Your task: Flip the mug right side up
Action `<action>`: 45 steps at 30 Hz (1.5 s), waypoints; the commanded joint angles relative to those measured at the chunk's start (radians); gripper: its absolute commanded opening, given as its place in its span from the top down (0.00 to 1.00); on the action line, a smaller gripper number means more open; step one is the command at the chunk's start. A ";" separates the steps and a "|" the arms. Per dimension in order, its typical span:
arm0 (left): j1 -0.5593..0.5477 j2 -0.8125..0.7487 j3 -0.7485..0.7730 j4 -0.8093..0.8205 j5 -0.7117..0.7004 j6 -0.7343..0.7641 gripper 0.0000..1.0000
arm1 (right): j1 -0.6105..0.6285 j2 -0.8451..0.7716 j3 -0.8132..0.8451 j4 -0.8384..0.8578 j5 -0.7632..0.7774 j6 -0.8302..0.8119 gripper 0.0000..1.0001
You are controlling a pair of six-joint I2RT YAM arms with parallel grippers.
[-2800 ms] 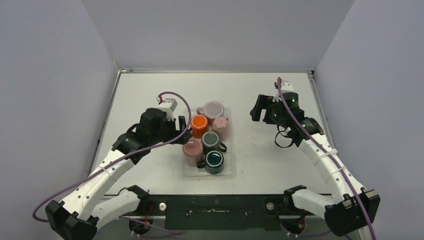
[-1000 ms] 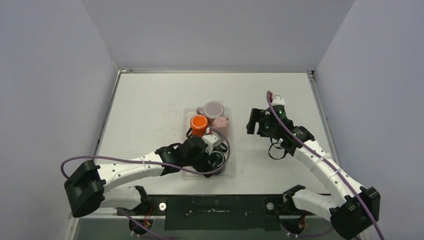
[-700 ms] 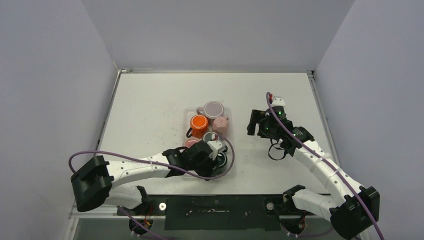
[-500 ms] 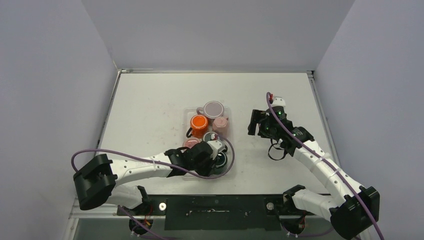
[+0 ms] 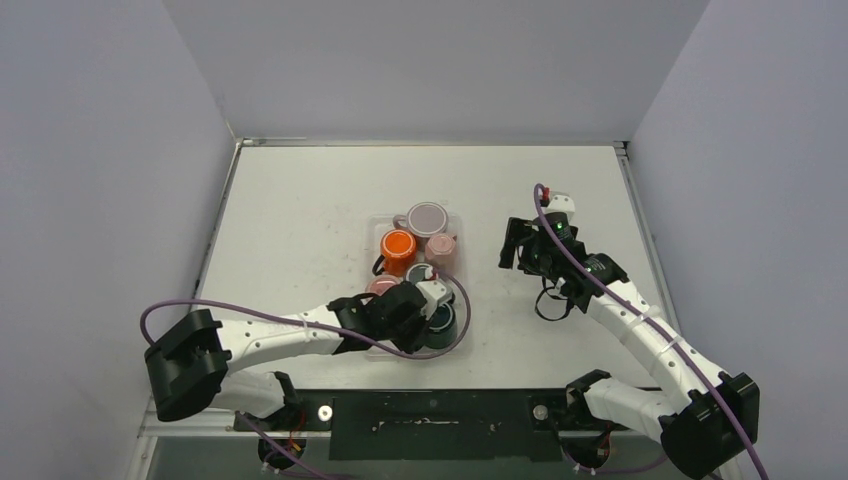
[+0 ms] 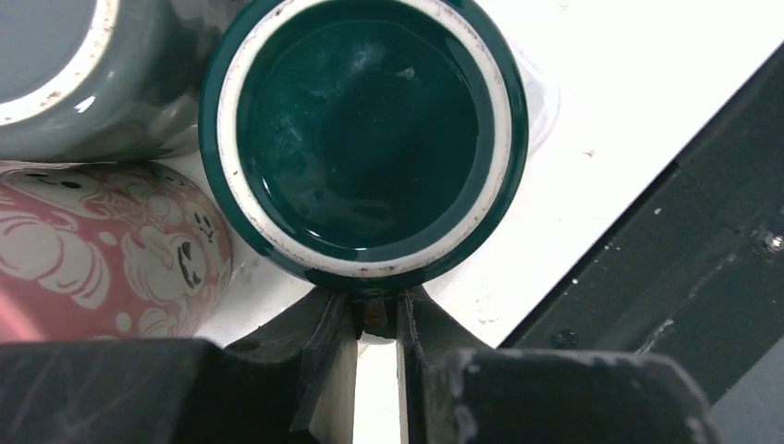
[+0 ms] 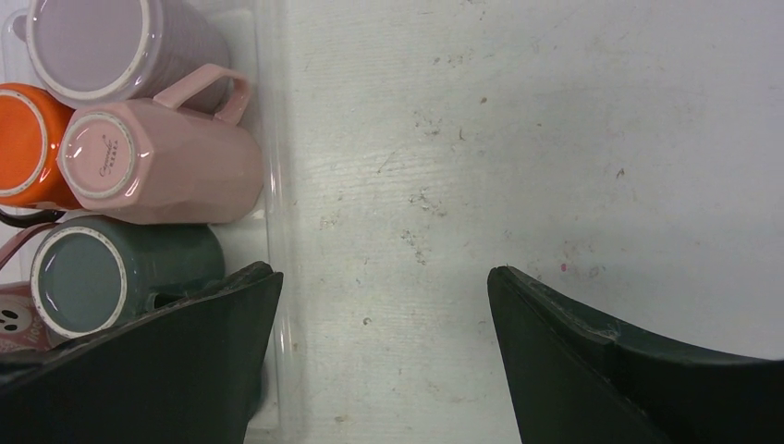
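Note:
The dark green mug (image 6: 363,139) stands upside down in the near right corner of the clear tray (image 5: 464,290), its white-ringed base facing up. My left gripper (image 6: 376,314) is shut on the mug's handle, which is pinched between the fingertips just below the rim. In the top view the left gripper (image 5: 425,315) covers the left part of the green mug (image 5: 445,322). My right gripper (image 7: 384,287) hangs open over bare table just right of the tray, holding nothing; from above, the right gripper (image 5: 515,245) sits apart from the tray.
Other mugs fill the tray, bases up: lilac (image 7: 92,46), orange (image 7: 23,148), pale pink (image 7: 157,162), grey-green (image 7: 111,268) and a pink patterned one (image 6: 102,250). The black base rail (image 6: 684,268) runs close in front of the green mug.
My left gripper reached over the tray to the green mug and closed on its handle. The right arm only shifted slightly.

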 commanded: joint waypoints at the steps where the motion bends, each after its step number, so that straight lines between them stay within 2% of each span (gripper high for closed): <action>1: -0.004 -0.067 0.066 0.075 0.085 0.040 1.00 | 0.004 -0.033 -0.005 0.007 0.060 0.027 0.14; 5: -0.003 -0.099 0.096 0.079 0.133 0.054 1.00 | 0.002 -0.070 -0.001 0.008 0.078 0.044 0.13; 10: 0.018 -0.181 0.206 0.005 0.092 0.107 1.00 | -0.003 -0.128 0.040 0.002 0.087 0.067 0.11; 15: 0.187 -0.210 0.310 0.008 0.227 0.074 1.00 | -0.015 -0.157 0.140 0.020 0.082 0.098 0.08; 20: 0.307 -0.186 0.392 0.087 0.257 -0.045 1.00 | -0.018 -0.168 0.241 0.086 0.040 0.139 0.04; 22: 0.359 -0.173 0.422 0.135 0.273 -0.119 1.00 | -0.018 -0.184 0.253 0.145 -0.010 0.147 0.00; 24: 0.415 -0.166 0.445 0.208 0.296 -0.203 1.00 | -0.019 -0.192 0.247 0.220 -0.093 0.145 0.09; 28: 0.503 -0.153 0.461 0.418 0.360 -0.383 1.00 | -0.017 -0.189 0.180 0.380 -0.317 0.144 0.10; 33: 0.515 -0.132 0.505 0.547 0.397 -0.504 1.00 | 0.004 -0.174 0.029 0.727 -0.519 0.307 0.10; 36: 0.517 -0.129 0.521 0.592 0.405 -0.575 1.00 | 0.049 -0.140 -0.028 0.920 -0.546 0.398 0.10; 40: 0.520 -0.122 0.527 0.655 0.420 -0.677 1.00 | 0.150 -0.071 0.019 0.953 -0.526 0.370 0.10; 45: 0.527 -0.115 0.528 0.709 0.463 -0.735 1.00 | 0.179 -0.033 0.037 1.100 -0.562 0.447 0.10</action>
